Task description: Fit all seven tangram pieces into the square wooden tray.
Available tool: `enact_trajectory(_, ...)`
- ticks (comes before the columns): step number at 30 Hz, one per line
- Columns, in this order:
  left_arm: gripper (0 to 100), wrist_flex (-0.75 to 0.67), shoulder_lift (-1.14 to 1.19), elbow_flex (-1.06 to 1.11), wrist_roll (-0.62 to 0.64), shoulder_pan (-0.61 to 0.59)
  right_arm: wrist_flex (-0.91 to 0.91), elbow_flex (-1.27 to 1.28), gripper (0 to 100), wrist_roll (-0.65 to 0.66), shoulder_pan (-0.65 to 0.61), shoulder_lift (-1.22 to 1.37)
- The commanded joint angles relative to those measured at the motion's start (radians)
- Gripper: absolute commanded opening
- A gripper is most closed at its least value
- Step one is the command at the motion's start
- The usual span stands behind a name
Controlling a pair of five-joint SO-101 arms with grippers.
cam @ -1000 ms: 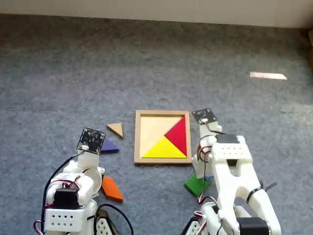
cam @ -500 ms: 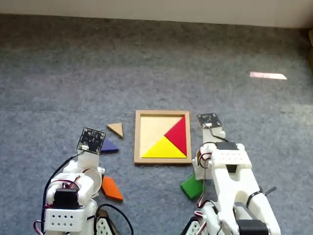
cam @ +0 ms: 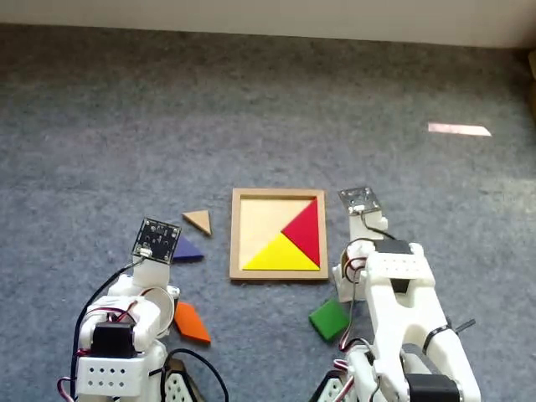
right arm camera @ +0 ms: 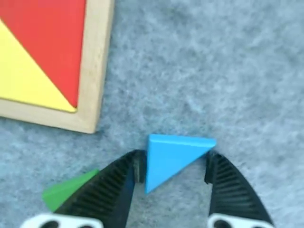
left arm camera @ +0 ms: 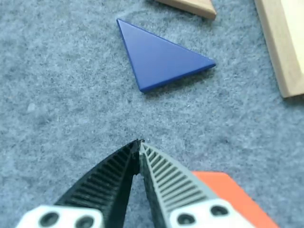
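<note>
The square wooden tray holds a red triangle and a yellow triangle. Left of it on the carpet lie a tan triangle, a dark blue triangle and an orange piece. A green square sits below the tray's near right corner. My right gripper is open, its jaws on either side of a light blue triangle on the carpet, close against it. My left gripper is shut and empty, short of the dark blue triangle, with the orange piece beside it.
Grey carpet covers the whole table. A pale strip lies far off at the back right. The right arm stands just right of the tray, the left arm at the near left. The tray's corner is close to the right gripper.
The right arm has hardly moved. The green square was nudged and turned a little. The left arm has not moved.
</note>
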Motion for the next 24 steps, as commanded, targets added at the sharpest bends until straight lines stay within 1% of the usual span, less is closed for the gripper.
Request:
enact_trajectory(1, 1, 0.012, -0.045, 0.021, -0.003, -0.015, -0.033, -0.056, 19.4, 0.021, -0.012, 0.001)
enact_trajectory(5, 1, 0.012, -0.045, 0.021, -0.003, -0.015, -0.035, -0.056, 19.3, 0.021, -0.028, 0.001)
enact_trajectory(11, 1, 0.012, -0.045, 0.021, -0.003, -0.015, -0.035, -0.054, 11.8, 0.021, -0.044, 0.001)
enact_trajectory(18, 1, 0.012, -0.045, 0.021, -0.003, -0.015, -0.035, -0.061, 11.2, 0.021, -0.045, -0.008)
enact_trajectory(24, 1, 0.012, -0.045, 0.021, -0.003, -0.015, -0.035, -0.157, 11.2, 0.021, -0.077, -0.008)
